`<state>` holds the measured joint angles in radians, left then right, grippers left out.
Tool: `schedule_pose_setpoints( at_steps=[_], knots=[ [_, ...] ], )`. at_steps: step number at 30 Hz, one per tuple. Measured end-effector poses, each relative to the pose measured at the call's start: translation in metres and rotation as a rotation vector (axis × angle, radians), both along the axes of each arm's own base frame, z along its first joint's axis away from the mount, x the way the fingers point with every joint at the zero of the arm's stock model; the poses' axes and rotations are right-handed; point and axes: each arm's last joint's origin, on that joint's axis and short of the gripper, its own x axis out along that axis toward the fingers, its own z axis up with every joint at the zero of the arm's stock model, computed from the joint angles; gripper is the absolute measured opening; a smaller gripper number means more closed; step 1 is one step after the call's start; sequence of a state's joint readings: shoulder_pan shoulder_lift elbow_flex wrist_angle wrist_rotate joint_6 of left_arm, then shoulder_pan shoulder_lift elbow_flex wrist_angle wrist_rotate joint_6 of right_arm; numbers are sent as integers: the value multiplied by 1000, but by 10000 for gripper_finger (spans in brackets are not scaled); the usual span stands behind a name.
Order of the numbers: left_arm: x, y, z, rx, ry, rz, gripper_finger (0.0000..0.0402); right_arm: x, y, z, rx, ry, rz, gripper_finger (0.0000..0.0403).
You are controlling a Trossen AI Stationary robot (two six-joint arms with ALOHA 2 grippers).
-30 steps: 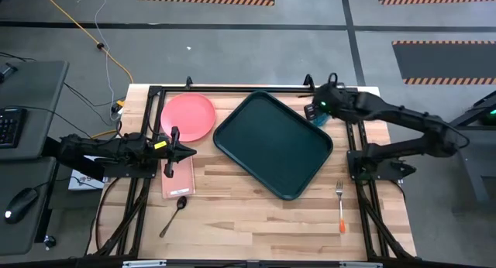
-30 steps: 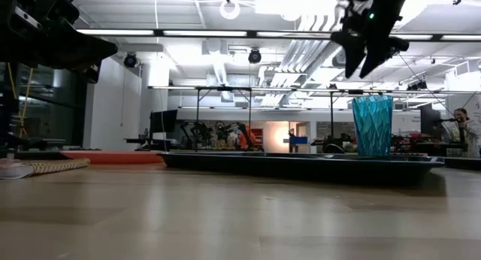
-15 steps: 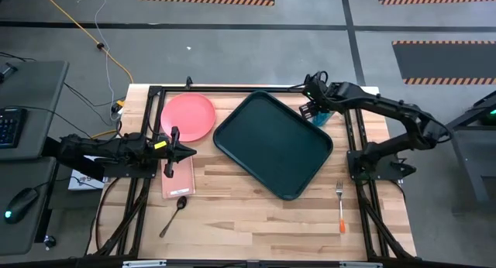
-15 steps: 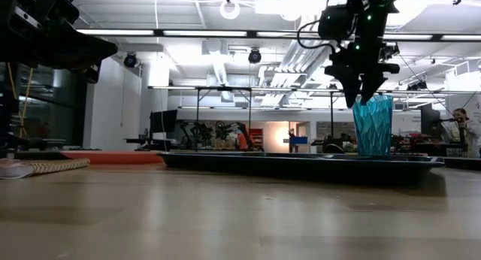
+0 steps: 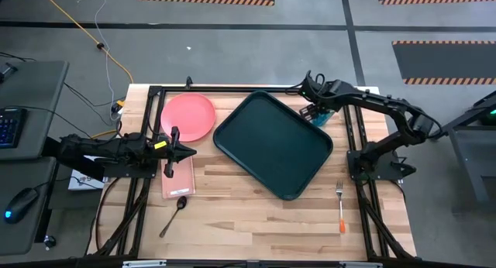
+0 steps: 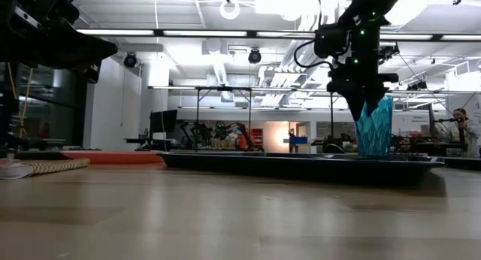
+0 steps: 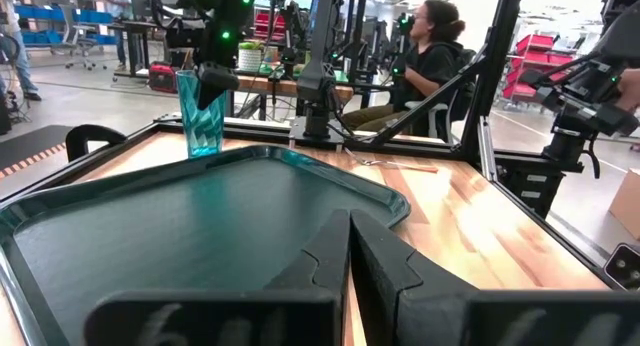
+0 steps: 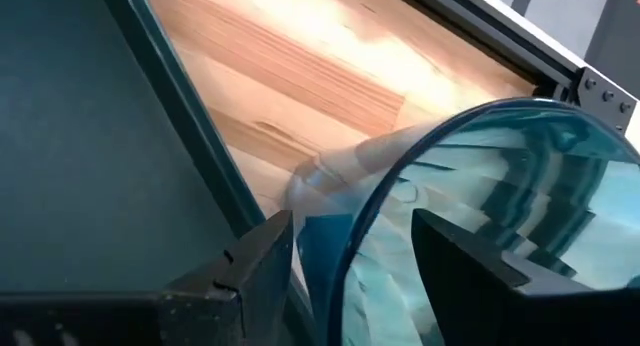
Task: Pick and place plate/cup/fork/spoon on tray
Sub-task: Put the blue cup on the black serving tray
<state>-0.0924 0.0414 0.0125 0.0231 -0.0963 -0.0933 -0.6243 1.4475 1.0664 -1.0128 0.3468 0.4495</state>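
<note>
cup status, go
Right gripper open, straddling cup rim beside tray. Left gripper shut, parked by plate. Nothing blocking.

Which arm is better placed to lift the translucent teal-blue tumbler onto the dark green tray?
The right. Its gripper is down at the translucent teal-blue tumbler, open fingers straddling the rim, beside the dark green tray. The left gripper waits shut across the table, near the salmon-pink round plate.

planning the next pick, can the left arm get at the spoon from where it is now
Probably yes. The spoon lies on bare wood at the table's left front, with nothing on or against it. The left gripper hangs shut above the pink slab, just behind it.
</note>
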Motion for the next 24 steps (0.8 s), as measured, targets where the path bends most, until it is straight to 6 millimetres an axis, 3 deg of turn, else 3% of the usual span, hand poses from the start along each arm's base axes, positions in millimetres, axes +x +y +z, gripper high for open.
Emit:
schedule_pose_setpoints(
  at_steps=[4, 12, 15, 19, 24],
  knots=[
    [0, 0, 0, 0, 0, 0, 5, -2, 1, 0, 5, 26, 4, 154],
    [0, 0, 0, 0, 0, 0, 5, -6, 3, 0, 24, 88, 42, 12],
    [0, 0, 0, 0, 0, 0, 5, -6, 3, 11, 16, 112, 39, 20],
    [0, 0, 0, 0, 0, 0, 5, -3, 6, 40, -34, 155, 50, 8],
    [0, 0, 0, 0, 0, 0, 5, 17, 23, 78, -43, 29, 177, 8]
  ],
)
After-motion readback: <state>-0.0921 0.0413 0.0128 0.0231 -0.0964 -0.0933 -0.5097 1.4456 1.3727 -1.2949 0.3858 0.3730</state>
